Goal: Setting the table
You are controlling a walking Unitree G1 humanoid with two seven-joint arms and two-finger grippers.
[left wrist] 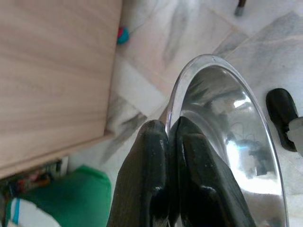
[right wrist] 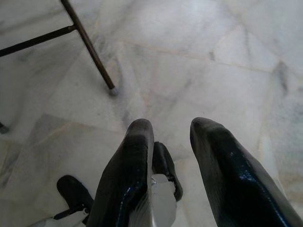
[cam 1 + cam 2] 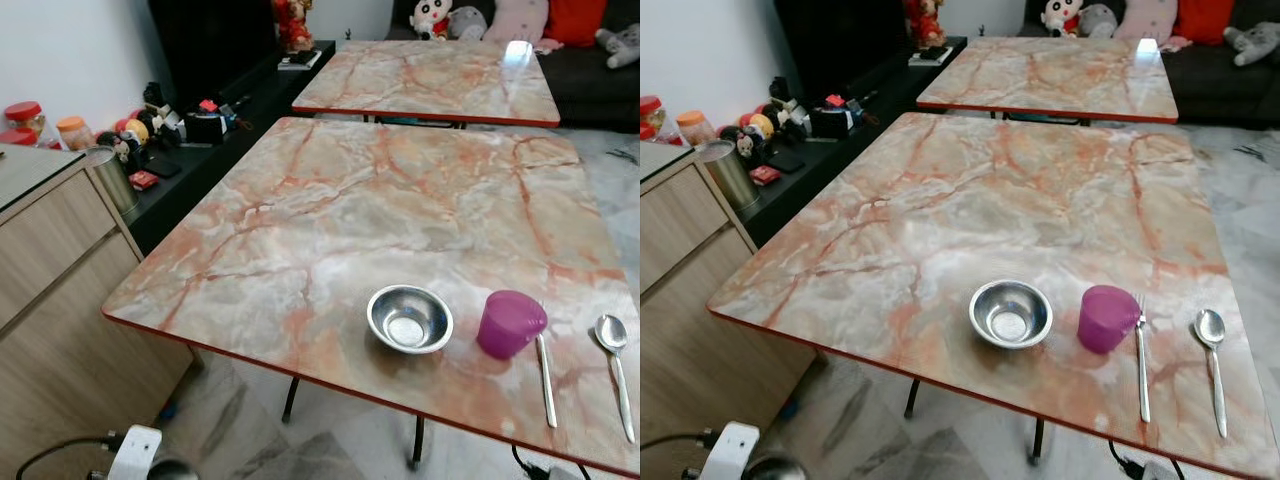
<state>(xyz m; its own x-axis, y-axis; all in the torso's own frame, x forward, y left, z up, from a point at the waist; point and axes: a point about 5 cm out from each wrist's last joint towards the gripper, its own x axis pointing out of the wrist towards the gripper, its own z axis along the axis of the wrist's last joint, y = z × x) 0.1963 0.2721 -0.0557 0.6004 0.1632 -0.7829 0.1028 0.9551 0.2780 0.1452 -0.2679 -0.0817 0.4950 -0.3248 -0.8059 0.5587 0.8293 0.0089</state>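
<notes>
On the near marble table [image 3: 350,220], close to its front edge, stand a steel bowl [image 3: 409,319] and, to its right, a purple cup [image 3: 509,323]. Right of the cup lie a slim steel utensil [image 3: 546,380] and a spoon [image 3: 615,350]. My left gripper [image 1: 168,137] is shut on the rim of a second shiny steel bowl [image 1: 236,156], held low over the floor beside the wooden cabinet; its edge glints at the bottom left [image 3: 170,468]. My right gripper [image 2: 173,137] hangs open above the marble floor with nothing between its fingers.
A second marble table [image 3: 430,80] stands behind the first. A wooden cabinet [image 3: 50,280] flanks the left, with a steel canister [image 3: 112,180] and a black shelf of toys [image 3: 190,125] beyond. A table leg [image 2: 90,47] and my foot [image 2: 71,189] are below.
</notes>
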